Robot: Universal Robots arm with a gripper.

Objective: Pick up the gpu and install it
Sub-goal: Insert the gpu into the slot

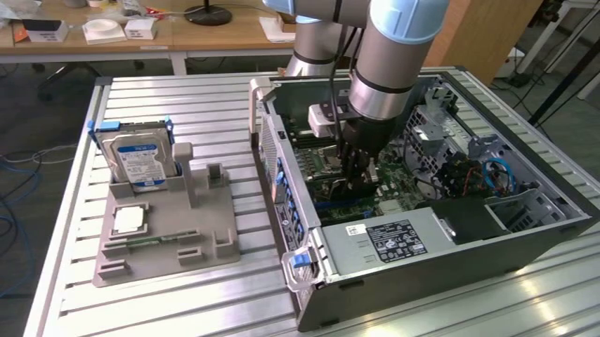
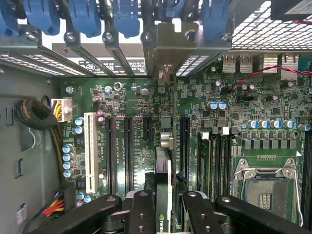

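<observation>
The gripper (image 2: 163,204) is clamped on the gpu (image 2: 163,165), which stands on edge between its fingers (image 2: 141,209). Card and gripper sit low inside the open computer case (image 1: 525,239), over the motherboard (image 2: 126,102) slots.

arm (image 1: 394,56): thick round silver-grey tube segments, with pale blue caps at the joints and a black ring where segments meet
wrist: a dark, nearly black cylinder below the silver tube
side box (image 1: 322,121): small off-white block fixed beside the wrist
cable: thin black lead running down along the arm
gripper (image 2: 170,204): black, with matt linkage bars
screws: round recessed screw heads and holes along the linkage bars
</observation>
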